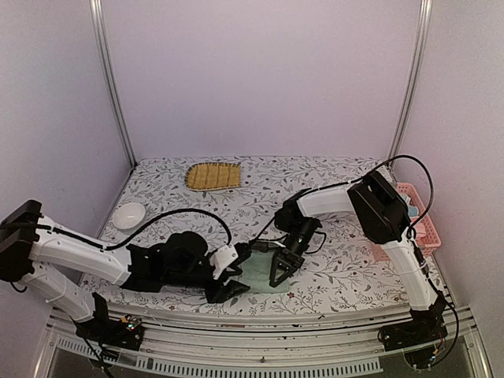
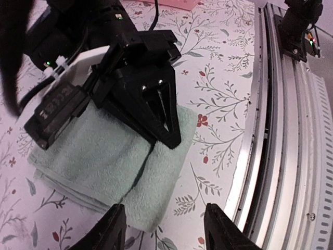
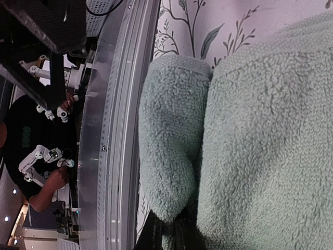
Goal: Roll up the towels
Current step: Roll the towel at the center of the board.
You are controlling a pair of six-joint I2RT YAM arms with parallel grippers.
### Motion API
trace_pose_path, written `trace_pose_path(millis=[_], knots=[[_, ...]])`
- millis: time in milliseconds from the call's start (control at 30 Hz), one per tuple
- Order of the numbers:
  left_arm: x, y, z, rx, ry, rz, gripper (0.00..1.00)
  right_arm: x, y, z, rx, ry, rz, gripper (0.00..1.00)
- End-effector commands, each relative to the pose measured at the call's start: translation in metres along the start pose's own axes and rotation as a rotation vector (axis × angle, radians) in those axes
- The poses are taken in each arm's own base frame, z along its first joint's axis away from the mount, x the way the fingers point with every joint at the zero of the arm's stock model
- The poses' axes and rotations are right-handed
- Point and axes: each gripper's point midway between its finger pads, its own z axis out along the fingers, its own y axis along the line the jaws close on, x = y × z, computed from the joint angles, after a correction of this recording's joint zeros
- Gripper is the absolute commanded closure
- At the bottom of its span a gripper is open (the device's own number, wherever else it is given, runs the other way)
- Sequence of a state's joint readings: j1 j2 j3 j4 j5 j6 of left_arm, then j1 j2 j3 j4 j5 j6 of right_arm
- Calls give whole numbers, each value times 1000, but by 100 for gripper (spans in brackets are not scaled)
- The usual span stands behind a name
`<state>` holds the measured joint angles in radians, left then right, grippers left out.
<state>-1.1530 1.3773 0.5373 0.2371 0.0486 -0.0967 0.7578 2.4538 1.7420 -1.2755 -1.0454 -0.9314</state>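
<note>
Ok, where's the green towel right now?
Top view: the green towel lies centre at the table's near edge, pinched by the right gripper, the left gripper just left of it.

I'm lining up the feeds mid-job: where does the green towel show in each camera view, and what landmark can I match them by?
Top external: green towel low centre, near the table's front edge.
Left wrist: green towel left of centre, under the right gripper.
Right wrist: green towel close up, filling the right half.
Shared landmark: the metal rail along the table's near edge.
</note>
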Motion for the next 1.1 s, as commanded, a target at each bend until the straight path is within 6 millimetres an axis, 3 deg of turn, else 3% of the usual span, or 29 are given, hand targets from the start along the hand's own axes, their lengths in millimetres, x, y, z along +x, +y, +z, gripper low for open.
trace_pose_path(millis=[0, 167, 433, 633, 733, 900, 967, 1067], knots=[[-6, -1, 27, -62, 72, 234, 46, 34, -33, 13, 55, 116, 47, 92], [11, -4, 55, -65, 158, 368, 48, 35, -33, 13, 51, 114, 56, 92], [41, 4, 75, -102, 269, 414, 53, 36, -31, 14, 45, 112, 58, 91], [50, 2, 79, -114, 304, 437, 77, 32, -25, 10, 44, 103, 46, 88], [51, -2, 78, -98, 317, 429, 85, 19, -4, -1, 39, 80, 1, 76], [40, -8, 71, -85, 302, 404, 89, -19, 33, -37, 87, -19, -141, 65], [33, -10, 68, -77, 285, 395, 90, -31, 26, -46, 134, -54, -150, 64], [25, -15, 66, -56, 268, 383, 90, -30, -8, -44, 233, -33, -80, 66]])
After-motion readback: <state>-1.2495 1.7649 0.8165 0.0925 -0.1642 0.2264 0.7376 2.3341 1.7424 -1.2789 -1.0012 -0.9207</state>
